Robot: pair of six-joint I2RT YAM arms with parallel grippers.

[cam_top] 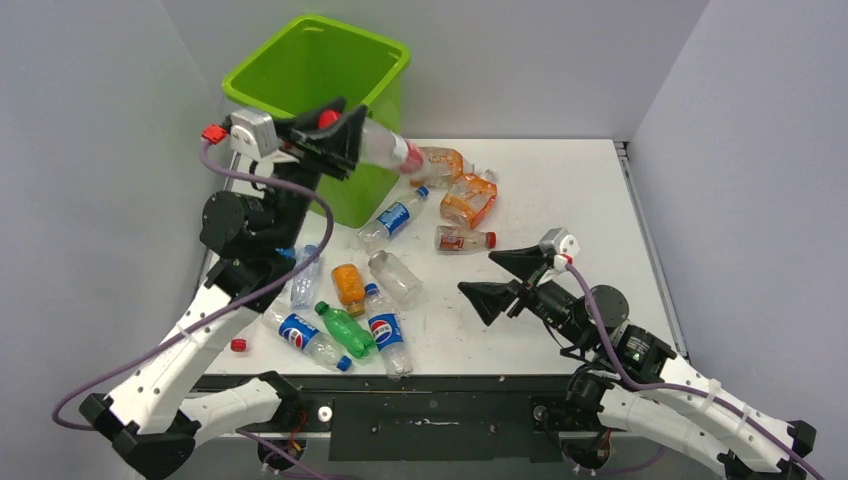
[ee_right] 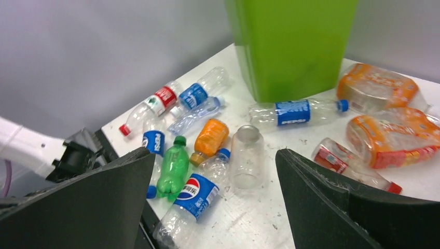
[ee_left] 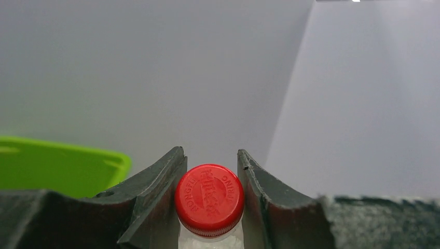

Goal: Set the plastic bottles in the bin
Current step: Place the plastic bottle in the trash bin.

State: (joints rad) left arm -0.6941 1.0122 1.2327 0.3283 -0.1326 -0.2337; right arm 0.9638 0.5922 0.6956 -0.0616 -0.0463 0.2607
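The lime-green bin stands at the table's back left, and its wall shows in the right wrist view. My left gripper is raised beside the bin's front rim, shut on a clear red-labelled bottle just below its red cap. Its body sticks out to the right over the table. Several plastic bottles lie loose on the table: a green one, an orange one, blue-labelled ones and crushed orange-labelled ones. My right gripper hovers open and empty right of the pile, over bare table.
A red-capped bottle lies near the table's front left edge. Grey walls close in the table at the back and on both sides. A capless clear bottle lies just ahead of the right fingers.
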